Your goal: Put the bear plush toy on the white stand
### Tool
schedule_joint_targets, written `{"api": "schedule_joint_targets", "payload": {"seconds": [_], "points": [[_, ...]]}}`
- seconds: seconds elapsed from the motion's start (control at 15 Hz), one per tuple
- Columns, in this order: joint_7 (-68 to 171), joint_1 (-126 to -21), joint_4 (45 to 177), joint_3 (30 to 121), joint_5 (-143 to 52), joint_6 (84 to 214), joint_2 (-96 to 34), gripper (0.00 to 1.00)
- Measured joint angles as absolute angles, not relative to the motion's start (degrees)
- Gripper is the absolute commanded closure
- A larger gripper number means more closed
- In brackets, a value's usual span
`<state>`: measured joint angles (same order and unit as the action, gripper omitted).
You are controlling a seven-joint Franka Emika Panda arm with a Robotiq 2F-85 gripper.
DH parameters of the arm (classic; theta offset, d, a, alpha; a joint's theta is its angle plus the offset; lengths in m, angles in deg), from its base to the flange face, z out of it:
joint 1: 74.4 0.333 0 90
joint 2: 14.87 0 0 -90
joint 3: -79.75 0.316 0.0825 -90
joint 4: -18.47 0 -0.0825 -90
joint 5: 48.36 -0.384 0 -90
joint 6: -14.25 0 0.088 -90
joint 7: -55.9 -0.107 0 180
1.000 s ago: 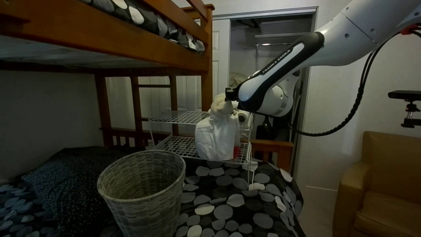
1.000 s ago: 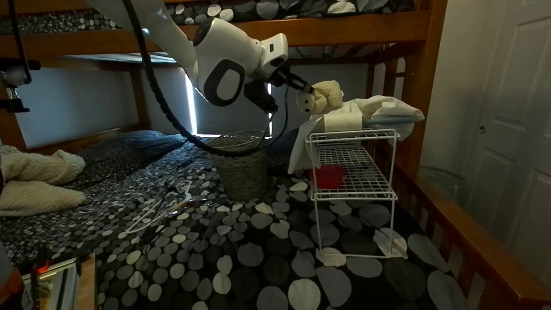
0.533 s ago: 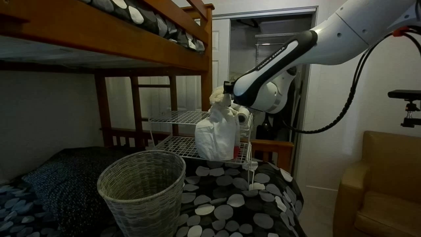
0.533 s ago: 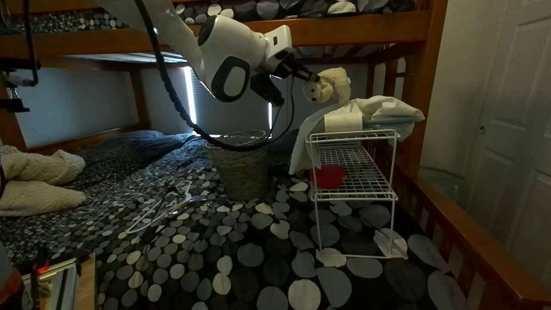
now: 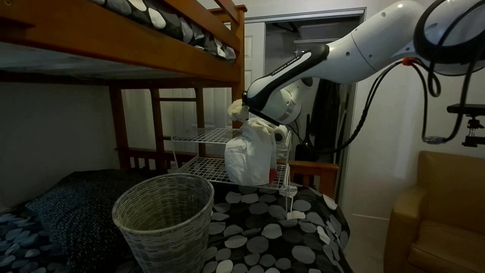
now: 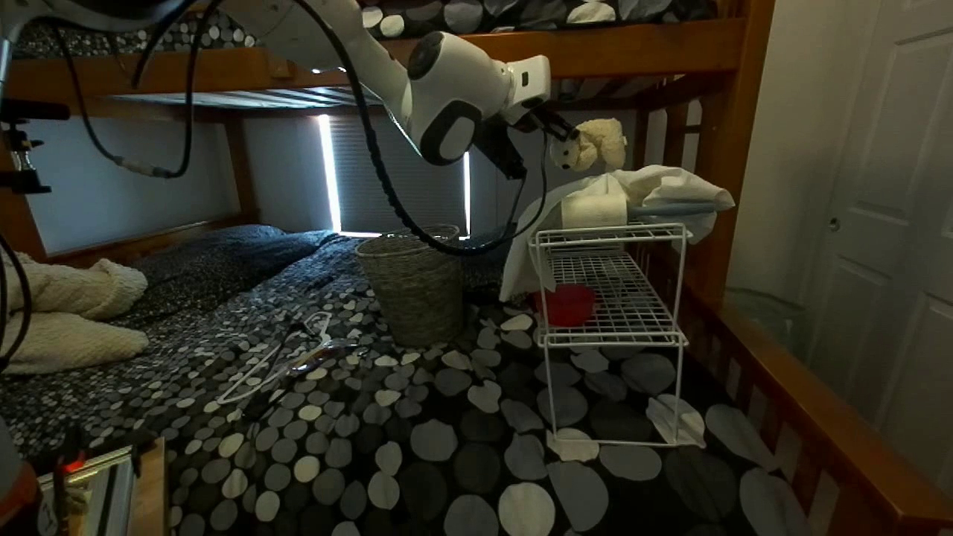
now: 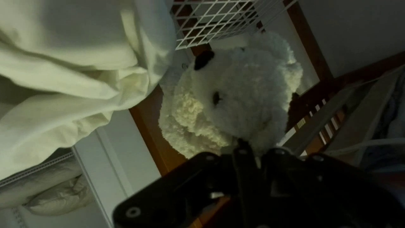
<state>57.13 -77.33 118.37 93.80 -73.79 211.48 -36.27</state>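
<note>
The gripper (image 6: 574, 135) is clamped on the head of the bear plush toy (image 6: 601, 144), which is suspended higher than the upper shelf (image 5: 206, 135) of the white stand (image 6: 612, 344), where a white cloth (image 5: 248, 159) lies draped near a white roll (image 6: 594, 211), above a red bowl (image 6: 572, 305) on the lower shelf (image 6: 636, 301).

White stand (image 5: 207, 167) partly hidden by cloth (image 5: 248, 155), armchair (image 5: 435, 212) cut off at edge

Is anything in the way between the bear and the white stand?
Partly: the cloth and paper roll lie atop one end of the stand. In an exterior view, bare mesh shows beside the cloth, with nothing visible between it and the bear in the fingers.
</note>
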Motion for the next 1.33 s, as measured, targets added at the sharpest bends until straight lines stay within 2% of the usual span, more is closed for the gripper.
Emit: {"api": "schedule_joint_targets", "payload": {"seconds": [0.2,0.27,0.33,0.4,0.67,0.93,1.07,1.33], "points": [[54.39,-75.09,109.78,91.36,-70.72,203.80,-41.32,0.98],[53.08,-74.38,107.19,90.62,-69.25,201.54,-42.70,0.67],[52.02,-73.72,104.83,89.97,-68.14,199.27,-43.98,0.66],[51.41,-72.34,102.90,88.30,-67.85,197.48,-44.98,0.60],[48.35,-65.01,98.85,78.08,-67.22,194.96,-47.18,0.30],[44.67,-60.79,98.45,71.71,-67.22,191.72,-47.16,0.01],[44.13,-60.11,99.75,72.17,-66.52,190.68,-45.54,0.00],[51.47,-60.76,108.84,81.03,-67.28,191.32,-36.63,0.00]]}}
